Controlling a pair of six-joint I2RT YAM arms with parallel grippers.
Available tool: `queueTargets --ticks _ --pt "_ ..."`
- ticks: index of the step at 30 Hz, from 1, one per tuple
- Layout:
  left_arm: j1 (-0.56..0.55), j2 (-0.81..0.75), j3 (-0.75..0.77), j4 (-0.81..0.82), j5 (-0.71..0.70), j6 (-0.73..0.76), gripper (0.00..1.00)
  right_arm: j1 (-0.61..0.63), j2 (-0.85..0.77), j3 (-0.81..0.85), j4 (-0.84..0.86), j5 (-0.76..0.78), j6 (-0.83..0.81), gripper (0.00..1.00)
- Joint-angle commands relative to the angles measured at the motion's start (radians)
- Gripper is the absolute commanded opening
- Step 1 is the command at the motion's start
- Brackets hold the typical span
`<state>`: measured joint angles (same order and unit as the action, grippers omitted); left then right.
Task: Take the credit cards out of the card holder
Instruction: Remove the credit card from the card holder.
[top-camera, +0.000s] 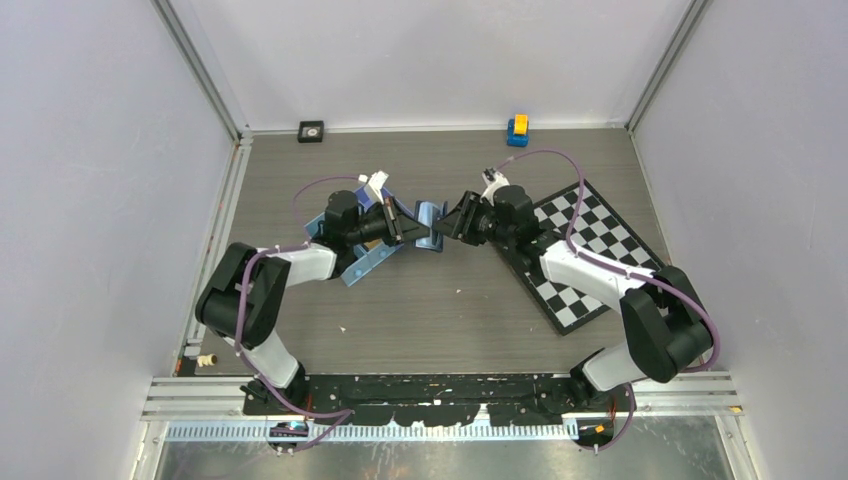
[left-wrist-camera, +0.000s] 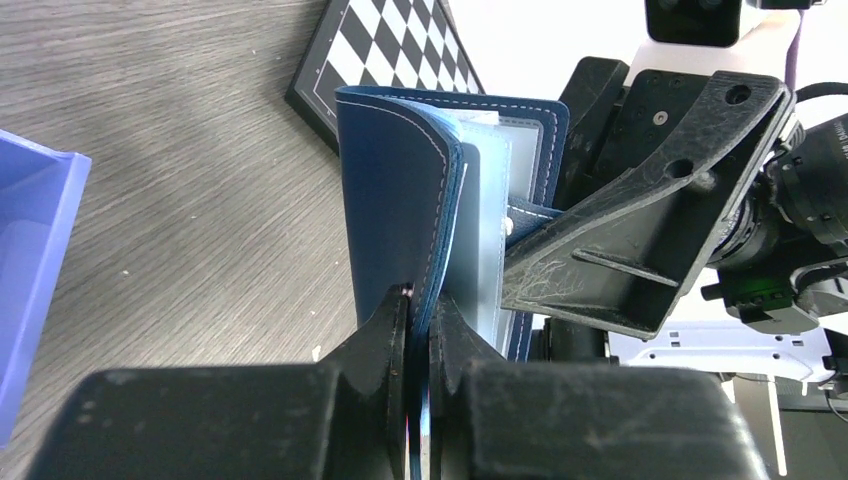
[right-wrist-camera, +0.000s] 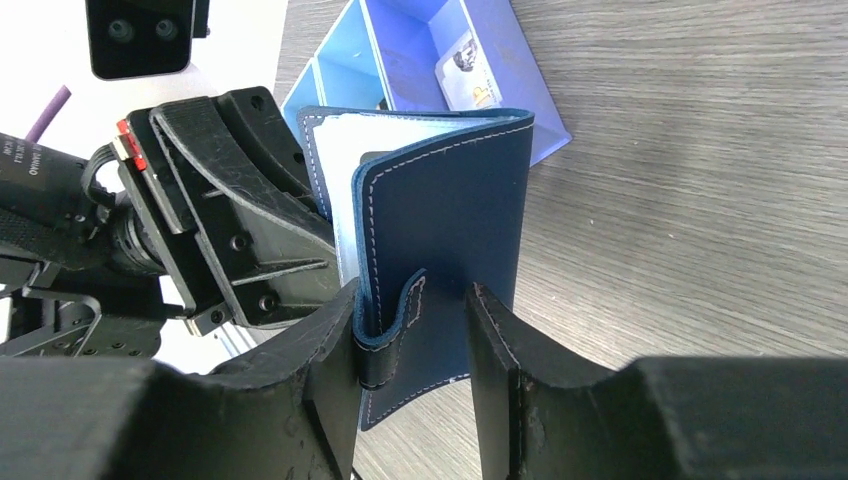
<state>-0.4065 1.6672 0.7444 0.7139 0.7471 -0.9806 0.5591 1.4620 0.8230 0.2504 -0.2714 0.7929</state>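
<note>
Top view, card holder (top-camera: 431, 222): dark navy, up off the counter (top-camera: 450, 310) between the two arms, near the middle
Top view, left jaws: at the holder's left side; closure too small to tell here
Top view, right jaws: at the holder's right side, tips just meeting it
Top view, surroundings: light-blue tray (top-camera: 365, 262) under the left arm, chessboard (top-camera: 590, 240) under the right arm, blue-and-yellow toy (top-camera: 517, 130) and small black square object (top-camera: 311, 131) by the back wall
Left wrist, left jaws: pressed together on the bottom edge of the holder's front cover — a firm clamp
Left wrist, card holder: upright and part-open like a book, with pale clear leaves showing behind the navy cover; what the leaves contain cannot be made out
Left wrist, right jaws: one black finger (left-wrist-camera: 620, 250) lies against the holder's far side
Right wrist, right jaws: apart, with the holder's stitched tab (right-wrist-camera: 400, 325) between them; one finger touches the tab, the other stands clear
Right wrist, card holder: upright, navy cover facing the camera, and light-blue lining at its top edge
Right wrist, tray: behind the holder, with a pale card (right-wrist-camera: 470, 75) lying flat in one compartment
</note>
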Motion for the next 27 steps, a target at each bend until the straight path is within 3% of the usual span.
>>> queueTargets --ticks 1,7,12,18,20,24,27 --pt "-0.008 -0.082 0.012 0.038 0.007 0.026 0.00 0.021 0.004 0.061 -0.139 0.108 -0.078 0.44" --pt "-0.008 -0.115 0.011 -0.006 -0.012 0.057 0.01 0.033 0.007 0.094 -0.212 0.159 -0.103 0.28" --pt "-0.008 -0.129 0.009 -0.013 -0.013 0.062 0.01 0.033 0.001 0.103 -0.241 0.193 -0.114 0.25" --pt "-0.008 -0.129 0.010 -0.025 -0.014 0.062 0.03 0.032 -0.008 0.109 -0.258 0.207 -0.109 0.09" --pt "-0.007 -0.129 0.010 -0.028 -0.015 0.063 0.14 0.032 -0.022 0.084 -0.202 0.183 -0.101 0.04" --pt "-0.006 -0.142 0.001 -0.035 -0.027 0.063 0.49 0.033 -0.041 0.078 -0.199 0.180 -0.105 0.01" --pt "-0.005 -0.150 -0.004 -0.041 -0.037 0.063 0.61 0.033 -0.046 0.075 -0.198 0.181 -0.104 0.01"
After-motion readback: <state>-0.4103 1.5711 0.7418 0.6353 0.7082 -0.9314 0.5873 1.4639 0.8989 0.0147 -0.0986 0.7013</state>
